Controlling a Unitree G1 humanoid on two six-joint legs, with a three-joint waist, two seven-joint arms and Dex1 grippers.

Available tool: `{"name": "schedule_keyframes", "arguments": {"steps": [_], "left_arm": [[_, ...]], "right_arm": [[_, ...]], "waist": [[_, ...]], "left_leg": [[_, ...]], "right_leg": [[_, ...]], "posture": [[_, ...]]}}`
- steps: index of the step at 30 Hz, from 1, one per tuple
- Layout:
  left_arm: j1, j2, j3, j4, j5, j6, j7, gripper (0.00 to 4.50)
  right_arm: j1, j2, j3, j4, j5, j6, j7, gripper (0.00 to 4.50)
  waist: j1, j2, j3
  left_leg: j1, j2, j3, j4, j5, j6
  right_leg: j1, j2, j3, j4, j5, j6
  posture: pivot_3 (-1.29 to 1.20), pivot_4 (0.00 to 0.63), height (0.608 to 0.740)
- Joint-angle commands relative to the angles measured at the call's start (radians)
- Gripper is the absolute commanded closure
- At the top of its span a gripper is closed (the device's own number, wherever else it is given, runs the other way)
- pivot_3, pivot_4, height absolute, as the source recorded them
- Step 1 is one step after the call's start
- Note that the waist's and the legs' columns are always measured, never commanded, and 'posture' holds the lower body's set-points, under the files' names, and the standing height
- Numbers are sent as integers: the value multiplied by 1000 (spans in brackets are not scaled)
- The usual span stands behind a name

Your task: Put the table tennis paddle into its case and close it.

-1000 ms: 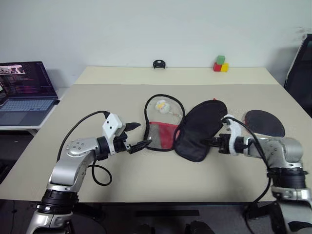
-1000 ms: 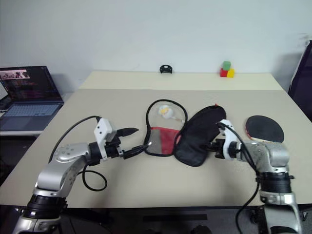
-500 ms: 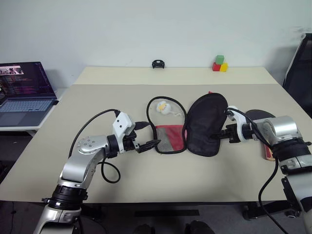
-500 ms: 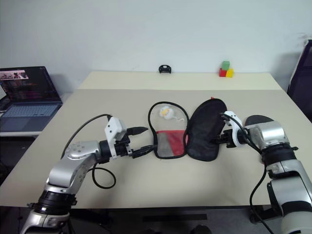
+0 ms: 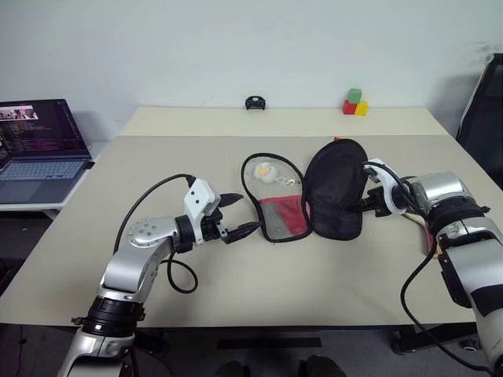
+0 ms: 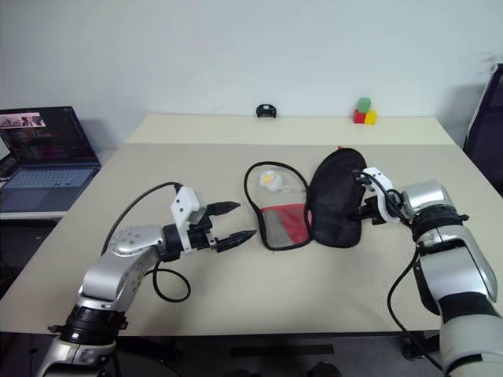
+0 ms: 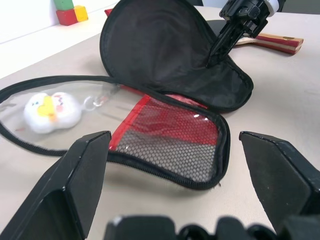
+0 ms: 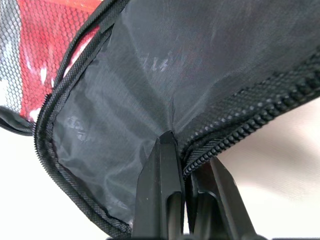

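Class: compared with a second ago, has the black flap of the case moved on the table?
Yes. The black flap, pinched by the right pincer, has swung upright toward the coloured blocks at the table's far edge.

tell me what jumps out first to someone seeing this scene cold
The case lies unzipped and spread open in the middle of the table, its black half pinched at the zip edge by the shut right gripper and lifted. Its mesh and red half lies flat beside it, with a small white toy at its far end. The open left gripper hovers just left of that half.
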Motion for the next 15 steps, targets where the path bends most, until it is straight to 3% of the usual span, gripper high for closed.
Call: {"name": "schedule_keyframes", "arguments": {"steps": [1,5,8,13,15], "left_arm": [[-5,-1,12,-34,-4,-12,5,0],[-8,-2,11,-31,-3,-14,4,0],[-21,-5,7,-20,-2,-19,-3,0],[-33,-14,1,-14,-4,-22,-11,0],[-36,-17,0,-12,-4,-23,-13,0]], "right_arm": [[-41,6,-29,25,-30,-48,15,4436],[-48,17,-62,45,-40,-59,-12,4436],[-47,14,-87,60,-48,-68,-62,3897],[-60,0,-122,84,-65,-105,-123,2241],[-70,-12,-136,96,-78,-135,-152,2241]], "waist": [[0,0,0],[0,0,0],[0,0,0],[0,0,0],[0,0,0]], "left_leg": [[0,0,0,0,0,0],[0,0,0,0,0,0],[0,0,0,0,0,0],[0,0,0,0,0,-1],[0,0,0,0,0,-1]], "right_leg": [[0,0,0,0,0,0],[0,0,0,0,0,0],[0,0,0,0,0,0],[0,0,0,0,0,0],[0,0,0,0,0,0]], "posture": [[0,150,740],[0,150,740],[0,150,740],[0,150,740],[0,150,740]]}}
